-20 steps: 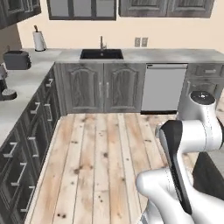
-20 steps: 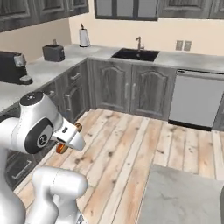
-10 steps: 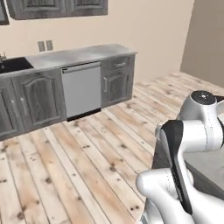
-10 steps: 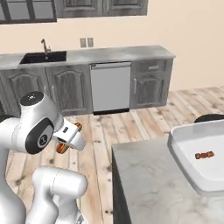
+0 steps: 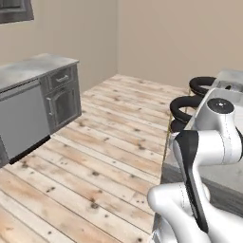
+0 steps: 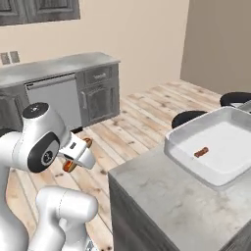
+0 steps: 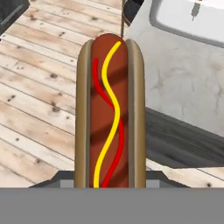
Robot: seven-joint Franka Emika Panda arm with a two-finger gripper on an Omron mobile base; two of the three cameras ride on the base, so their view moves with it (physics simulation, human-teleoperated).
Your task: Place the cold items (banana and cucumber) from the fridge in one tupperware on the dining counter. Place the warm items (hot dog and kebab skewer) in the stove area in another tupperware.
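My gripper (image 6: 76, 154) is shut on the hot dog (image 6: 68, 165), held close in front of the arm's body, left of the dining counter (image 6: 162, 196). In the hand view the hot dog (image 7: 109, 109) stands lengthwise between the fingers, a bun with red and yellow sauce lines. A white tupperware (image 6: 215, 147) sits on the counter with a small kebab skewer (image 6: 200, 152) inside. The hand view has that tupperware (image 7: 175, 22) at the top right, beyond a stretch of grey counter (image 7: 183, 78). Banana and cucumber are out of view.
Black round stools (image 5: 186, 107) stand along the counter's far side, with another stool (image 6: 190, 117) beside the tupperware. A dishwasher (image 6: 53, 100) and grey cabinets (image 6: 100, 93) line the back wall. Wooden floor (image 5: 104, 156) lies open between them.
The base has swung to the right: the sink wall has slid out of view and the dining counter with the tupperware has come in. The hot dog stays held in the gripper.
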